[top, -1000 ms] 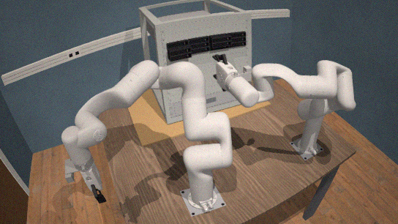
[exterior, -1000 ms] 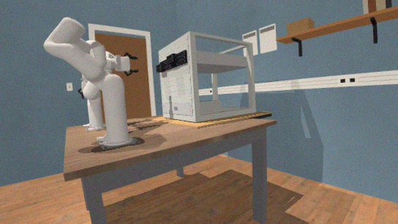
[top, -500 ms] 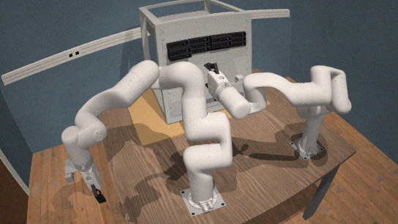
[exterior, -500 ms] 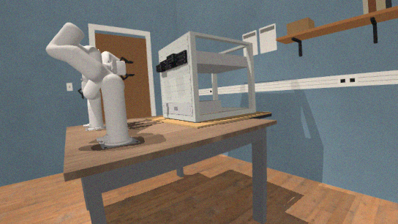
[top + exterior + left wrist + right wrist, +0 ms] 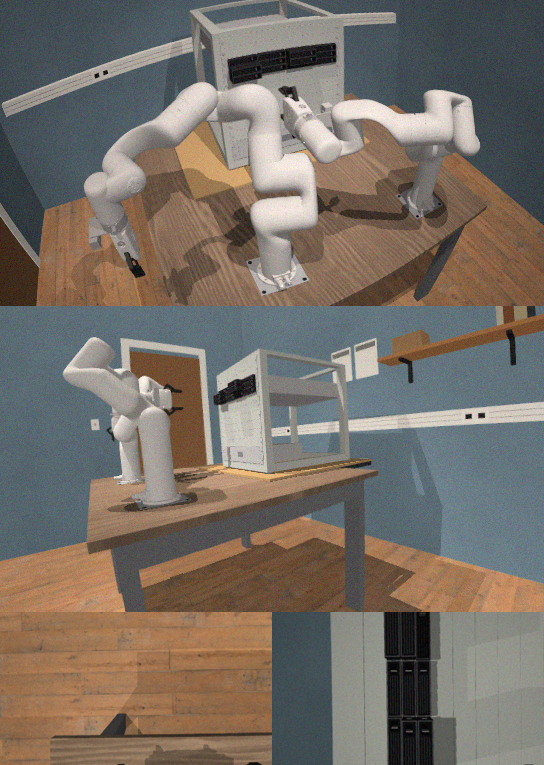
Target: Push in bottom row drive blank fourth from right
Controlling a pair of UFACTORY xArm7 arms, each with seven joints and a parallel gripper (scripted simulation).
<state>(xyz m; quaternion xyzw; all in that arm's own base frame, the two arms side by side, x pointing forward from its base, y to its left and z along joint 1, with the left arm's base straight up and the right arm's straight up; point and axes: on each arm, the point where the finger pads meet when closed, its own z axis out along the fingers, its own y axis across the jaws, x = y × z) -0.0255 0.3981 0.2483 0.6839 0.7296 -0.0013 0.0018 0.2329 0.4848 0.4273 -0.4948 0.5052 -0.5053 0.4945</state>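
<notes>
My left gripper point(image 5: 134, 267) point(image 5: 111, 432) point(image 5: 188, 764) hangs out by the table's point(image 5: 200, 250) point(image 5: 240, 493) point(image 5: 102, 746) edge, fingers spread and holding nothing. I judge I park it there because one arm is enough for a push, and it keeps that side away from the loose rack.

The target blank point(image 5: 246, 77) point(image 5: 218, 400) point(image 5: 425, 745) sits at the left end of the bottom row as I face the rack point(image 5: 330, 30) point(image 5: 266, 426) point(image 5: 348, 697). It stands proud of the blanks to its right. The blank above point(image 5: 245, 69) point(image 5: 409, 745) looks proud too, so I must press low enough to spare it.

The rack stands upright on a yellow board point(image 5: 212, 182) point(image 5: 272, 477), its front towards my arms, which leaves the blanks open to a straight push.

My right gripper point(image 5: 285, 104) point(image 5: 181, 400) point(image 5: 528, 764) is held before the rack, fingers spread with nothing between them, apart from its face. The target lies to its left and somewhat higher. I would shift left, line up and shut the fingers into one small pusher, then press squarely and gently; a hard shove could slide or tip the rack.
</notes>
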